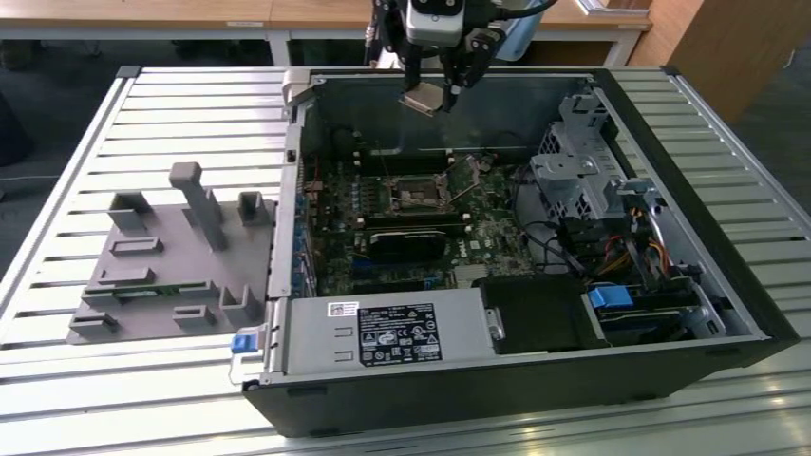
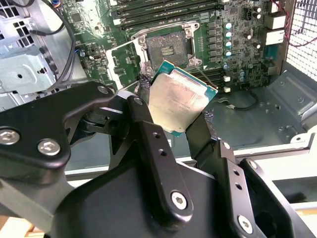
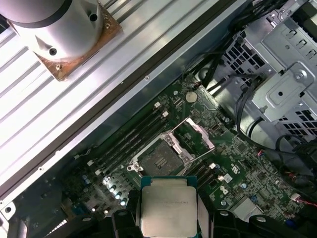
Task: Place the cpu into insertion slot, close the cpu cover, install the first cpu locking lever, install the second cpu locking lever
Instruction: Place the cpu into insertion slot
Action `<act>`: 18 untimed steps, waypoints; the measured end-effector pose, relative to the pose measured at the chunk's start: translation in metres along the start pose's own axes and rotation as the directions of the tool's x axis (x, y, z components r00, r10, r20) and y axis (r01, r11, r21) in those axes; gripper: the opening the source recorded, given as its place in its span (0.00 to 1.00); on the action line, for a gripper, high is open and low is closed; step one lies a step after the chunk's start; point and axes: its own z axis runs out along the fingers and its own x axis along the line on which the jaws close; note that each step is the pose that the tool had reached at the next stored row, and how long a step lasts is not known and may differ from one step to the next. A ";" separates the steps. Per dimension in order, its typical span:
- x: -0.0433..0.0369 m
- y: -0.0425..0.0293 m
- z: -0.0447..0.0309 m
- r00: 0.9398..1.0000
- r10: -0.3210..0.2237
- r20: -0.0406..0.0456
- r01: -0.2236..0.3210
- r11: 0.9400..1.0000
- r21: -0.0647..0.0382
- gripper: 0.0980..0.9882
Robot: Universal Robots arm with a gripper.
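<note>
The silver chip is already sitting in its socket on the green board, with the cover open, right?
No. The cpu is held between the fingers above the board; the first wrist view shows the insertion slot empty. The cpu cover is indeed open.

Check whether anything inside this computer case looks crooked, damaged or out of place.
Nothing looks damaged. The cpu sits tilted in the pincer, held above the motherboard, not yet in the insertion slot, whose cpu cover stands open.
</note>
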 end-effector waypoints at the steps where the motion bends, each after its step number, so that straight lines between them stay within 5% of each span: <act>1: 0.0000 0.0000 0.0001 1.000 0.005 0.000 -0.005 1.000 0.000 0.50; 18: 0.0000 -0.0001 0.0019 0.997 0.077 0.007 -0.077 0.997 -0.002 0.50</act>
